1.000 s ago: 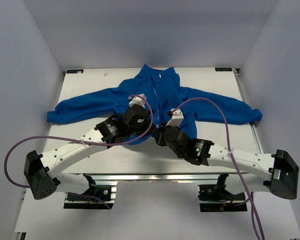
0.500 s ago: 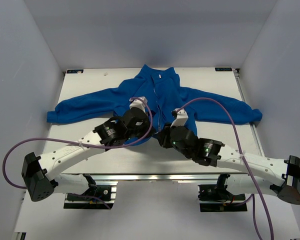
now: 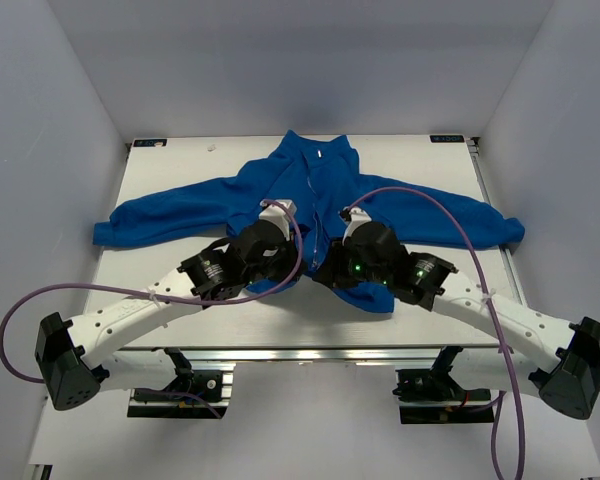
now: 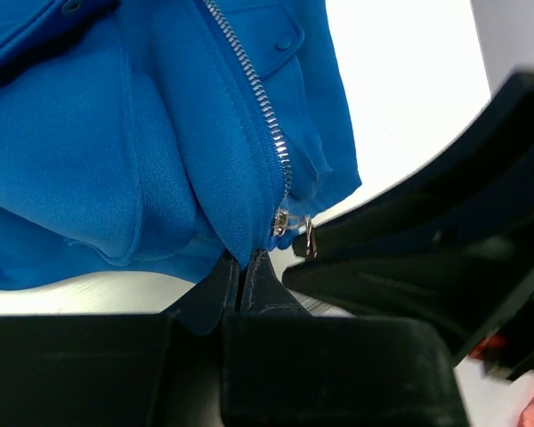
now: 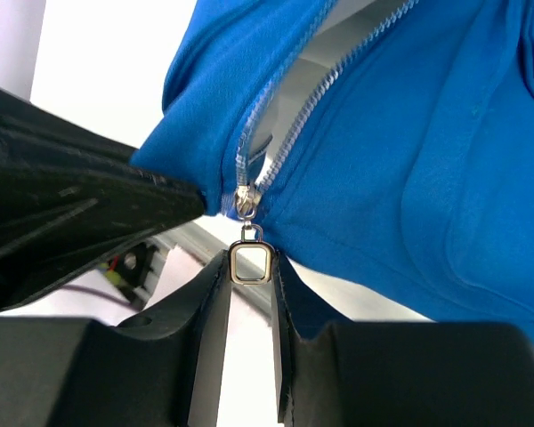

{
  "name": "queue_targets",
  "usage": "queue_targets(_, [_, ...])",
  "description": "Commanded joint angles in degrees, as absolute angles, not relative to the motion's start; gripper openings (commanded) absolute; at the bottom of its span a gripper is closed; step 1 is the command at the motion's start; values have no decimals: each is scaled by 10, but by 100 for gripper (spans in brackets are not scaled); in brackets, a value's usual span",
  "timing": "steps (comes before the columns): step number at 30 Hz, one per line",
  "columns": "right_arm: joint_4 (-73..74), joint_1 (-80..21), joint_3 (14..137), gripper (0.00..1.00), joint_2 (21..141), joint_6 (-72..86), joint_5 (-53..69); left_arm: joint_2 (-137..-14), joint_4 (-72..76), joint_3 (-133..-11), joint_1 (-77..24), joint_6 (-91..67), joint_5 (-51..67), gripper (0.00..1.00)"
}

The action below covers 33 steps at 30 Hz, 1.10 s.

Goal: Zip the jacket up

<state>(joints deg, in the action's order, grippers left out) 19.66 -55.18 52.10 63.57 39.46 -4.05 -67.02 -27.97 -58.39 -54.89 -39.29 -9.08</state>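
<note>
The blue jacket [image 3: 325, 185] lies flat on the table with its sleeves spread and its collar at the far side. Both grippers meet at the bottom hem. My left gripper [image 4: 240, 267] is shut on the hem fabric just below the zipper slider [image 4: 281, 222]. My right gripper [image 5: 250, 264] is shut on the square metal zipper pull [image 5: 250, 247], which hangs from the slider [image 5: 246, 205]. Above the slider the two rows of light zipper teeth [image 5: 289, 133] part, showing pale lining. In the top view the wrists hide both fingertips.
The white table [image 3: 180, 160] runs out to grey side walls, with an aluminium rail [image 3: 300, 352] along its near edge. Purple cables [image 3: 440, 215] loop over both arms. The jacket's sleeves reach left [image 3: 130, 225] and right [image 3: 490, 228].
The right arm has shifted a little and turned its wrist, keeping it at the jacket's hem beside the left wrist. The left arm has shifted only slightly.
</note>
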Motion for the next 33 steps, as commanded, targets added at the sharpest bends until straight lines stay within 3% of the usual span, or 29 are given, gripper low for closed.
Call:
queue_targets(1, [221,-519,566,0,642,372,47,-653,-287,-579,-551,-364,-75,0])
queue_targets(20, [337,-461,678,0,735,176,75,-657,-313,-541,-551,-294,12,0])
queue_targets(28, [273,-449,679,0,767,243,-146,-645,-374,-528,-551,-288,54,0])
queue_targets(33, [193,-424,687,0,799,249,-155,-650,-387,-494,-552,-307,81,0])
